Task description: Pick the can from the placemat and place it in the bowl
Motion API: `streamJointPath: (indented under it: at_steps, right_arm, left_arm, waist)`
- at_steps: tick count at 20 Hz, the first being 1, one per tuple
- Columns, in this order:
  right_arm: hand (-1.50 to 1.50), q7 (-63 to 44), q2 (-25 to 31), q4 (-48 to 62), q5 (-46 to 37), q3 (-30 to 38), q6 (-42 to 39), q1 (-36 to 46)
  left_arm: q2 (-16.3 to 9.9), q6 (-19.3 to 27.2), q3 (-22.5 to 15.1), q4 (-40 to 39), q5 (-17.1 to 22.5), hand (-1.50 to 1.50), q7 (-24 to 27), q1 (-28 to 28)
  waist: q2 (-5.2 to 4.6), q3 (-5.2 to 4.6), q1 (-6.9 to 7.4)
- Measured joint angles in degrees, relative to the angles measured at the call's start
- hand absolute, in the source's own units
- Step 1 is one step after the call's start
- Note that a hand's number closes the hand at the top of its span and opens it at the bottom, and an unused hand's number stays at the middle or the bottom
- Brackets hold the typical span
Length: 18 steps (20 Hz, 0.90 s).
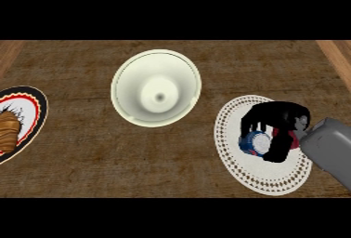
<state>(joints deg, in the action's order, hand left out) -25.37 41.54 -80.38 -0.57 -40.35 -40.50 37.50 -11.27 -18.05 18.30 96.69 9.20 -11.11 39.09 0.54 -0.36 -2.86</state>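
A blue, white and red can (255,143) lies on the round white lace placemat (274,179) at the right of the counter. My right hand (277,122) is over the can with its black fingers and thumb curled round it, hiding most of it. The grey right forearm comes in from the right edge. The cream bowl (156,87) stands empty at the upper middle, well to the left of the placemat. My left hand does not show.
At the left edge sits a plate (31,100) with a black, red and white rim, holding a brown croissant (7,130). Brown wooden counter top (123,158) spreads between the plate, bowl and placemat.
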Motion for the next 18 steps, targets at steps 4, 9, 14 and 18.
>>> streamJointPath:
  at_steps: [4, 9, 14, 18]
  right_arm:
    - [1.5, 1.06, -0.75, -0.39, -2.23, -1.43, -0.23, 1.21]
    - [1.5, 2.52, -1.74, -0.72, -4.54, -2.53, 0.29, 2.33]
    - [1.5, 3.31, -3.68, -1.79, -7.0, -3.29, 1.79, 4.2]
    - [1.5, 0.27, -10.24, -4.03, -9.4, -4.59, 6.19, 5.88]
  left_arm:
    - [1.08, -0.68, 0.91, -0.1, -0.66, 0.0, 0.32, -0.6]
    - [2.34, -1.63, 2.28, -0.34, -1.43, 0.0, 0.79, -1.11]
    - [3.29, -2.68, 3.82, -0.72, -1.98, 0.0, 0.84, -1.74]
    - [4.11, -3.58, 4.7, -0.73, -2.43, 0.0, 0.93, -2.1]
  waist:
    - [-0.05, 0.03, 0.27]
    - [-0.04, 0.07, 0.27]
    - [0.16, 0.04, 0.13]
    - [0.98, -0.12, 0.34]
